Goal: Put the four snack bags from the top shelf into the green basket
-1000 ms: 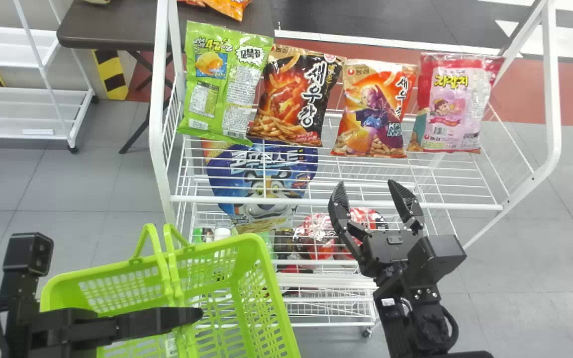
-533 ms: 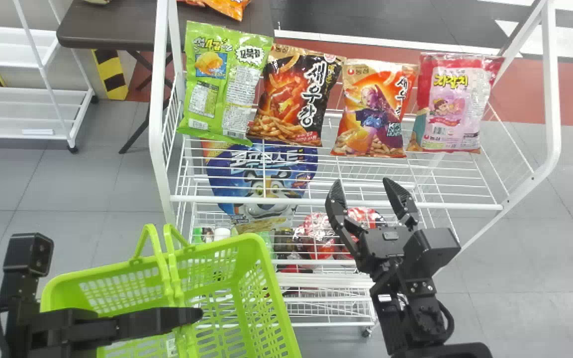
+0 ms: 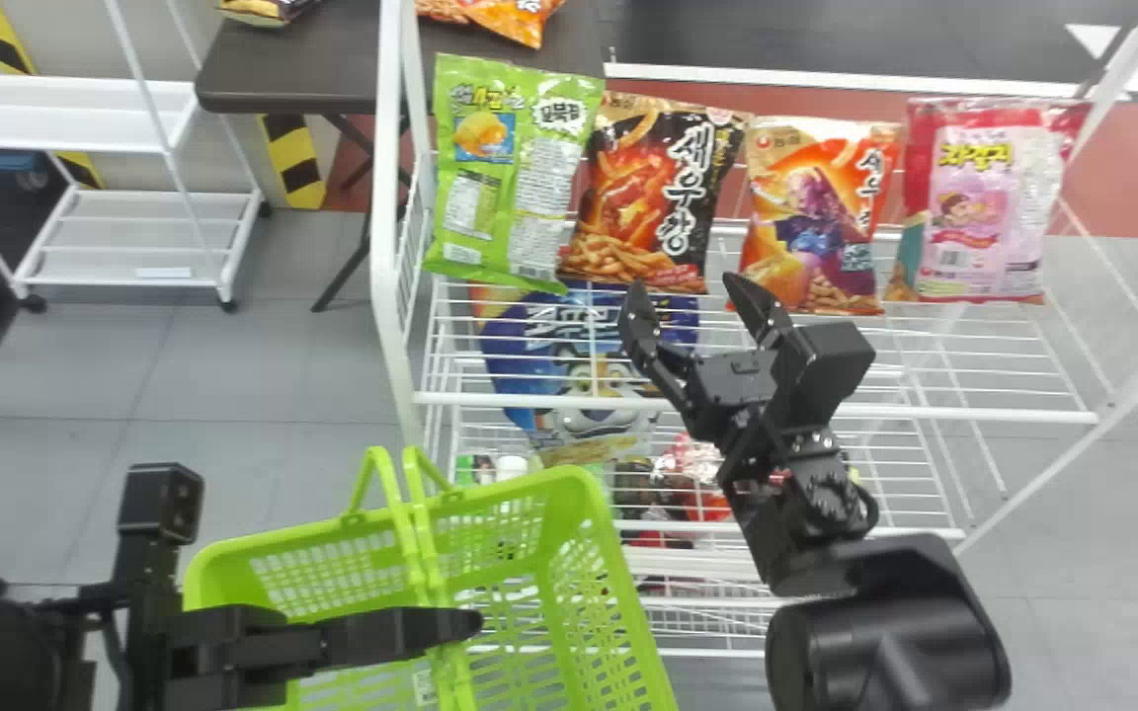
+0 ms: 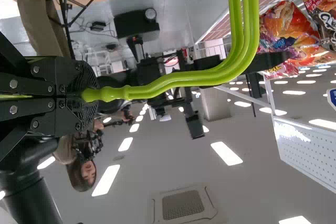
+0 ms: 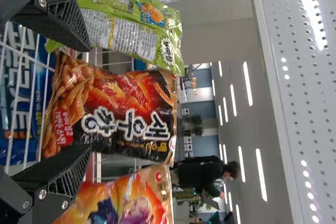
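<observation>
On the top shelf stand four snack bags side by side: green (image 3: 510,178), black (image 3: 653,193), orange (image 3: 811,212) and pink-red (image 3: 989,197). My right gripper (image 3: 688,285) is open just in front of the black bag's lower part. In the right wrist view, the right gripper (image 5: 88,98) has its fingers on either side of the black bag (image 5: 118,111), without visible grip. At lower left, my left gripper (image 3: 478,623) is over the green basket (image 3: 569,484); in the left wrist view, the left gripper (image 4: 86,95) is shut on the basket handle (image 4: 247,19).
The white shelf's front rail (image 3: 964,413) runs beneath the right arm. A blue bag (image 3: 584,370) lies on the level below. Behind stands a dark table (image 3: 283,64) with more bags; a white rack (image 3: 124,227) is at the left.
The head view has turned left, so the shelf and basket appear farther right. My right gripper has moved forward and leftward over the shelf, up to the black bag, staying open.
</observation>
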You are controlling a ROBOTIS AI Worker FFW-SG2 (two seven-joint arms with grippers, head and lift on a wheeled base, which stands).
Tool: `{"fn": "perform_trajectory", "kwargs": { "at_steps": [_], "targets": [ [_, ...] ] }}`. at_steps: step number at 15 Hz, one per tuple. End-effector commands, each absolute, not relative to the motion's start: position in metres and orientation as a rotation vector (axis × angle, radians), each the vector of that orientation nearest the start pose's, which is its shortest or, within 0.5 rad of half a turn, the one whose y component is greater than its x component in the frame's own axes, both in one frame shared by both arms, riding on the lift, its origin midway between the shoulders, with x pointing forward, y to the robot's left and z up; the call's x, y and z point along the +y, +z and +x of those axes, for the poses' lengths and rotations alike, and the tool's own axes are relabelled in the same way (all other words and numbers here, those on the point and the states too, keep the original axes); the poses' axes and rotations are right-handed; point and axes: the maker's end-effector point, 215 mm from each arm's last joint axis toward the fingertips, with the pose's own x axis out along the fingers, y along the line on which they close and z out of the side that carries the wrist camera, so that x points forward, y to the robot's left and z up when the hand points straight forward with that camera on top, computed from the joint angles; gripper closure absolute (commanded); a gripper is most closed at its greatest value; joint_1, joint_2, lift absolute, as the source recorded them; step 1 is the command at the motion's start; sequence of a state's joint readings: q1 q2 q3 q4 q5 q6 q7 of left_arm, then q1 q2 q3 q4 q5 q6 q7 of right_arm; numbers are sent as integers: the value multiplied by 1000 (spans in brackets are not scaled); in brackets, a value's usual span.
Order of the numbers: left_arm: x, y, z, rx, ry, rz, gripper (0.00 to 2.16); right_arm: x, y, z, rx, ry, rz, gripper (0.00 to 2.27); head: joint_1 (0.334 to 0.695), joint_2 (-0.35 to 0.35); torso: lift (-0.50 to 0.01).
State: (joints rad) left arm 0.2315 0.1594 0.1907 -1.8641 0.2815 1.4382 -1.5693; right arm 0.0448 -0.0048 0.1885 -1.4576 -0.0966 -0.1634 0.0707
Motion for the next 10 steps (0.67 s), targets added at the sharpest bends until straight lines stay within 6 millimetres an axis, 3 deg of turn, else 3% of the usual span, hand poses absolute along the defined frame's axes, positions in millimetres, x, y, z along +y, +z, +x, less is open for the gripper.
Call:
{"fn": "perform_trajectory", "kwargs": {
  "at_steps": [1, 5, 10],
  "targets": [
    [108, -380, 270, 906, -1265, -1157, 2148, -84, -376, 593, 12, 288, 85, 188, 695, -8, 0],
    [109, -380, 270, 908, -1264, -1154, 2148, -66, -372, 631, 46, 381, 152, 188, 695, 41, 0],
    [108, -380, 269, 912, -1267, -1153, 2148, -37, -387, 634, 128, 531, 269, 188, 695, 82, 0]
  ]
}}
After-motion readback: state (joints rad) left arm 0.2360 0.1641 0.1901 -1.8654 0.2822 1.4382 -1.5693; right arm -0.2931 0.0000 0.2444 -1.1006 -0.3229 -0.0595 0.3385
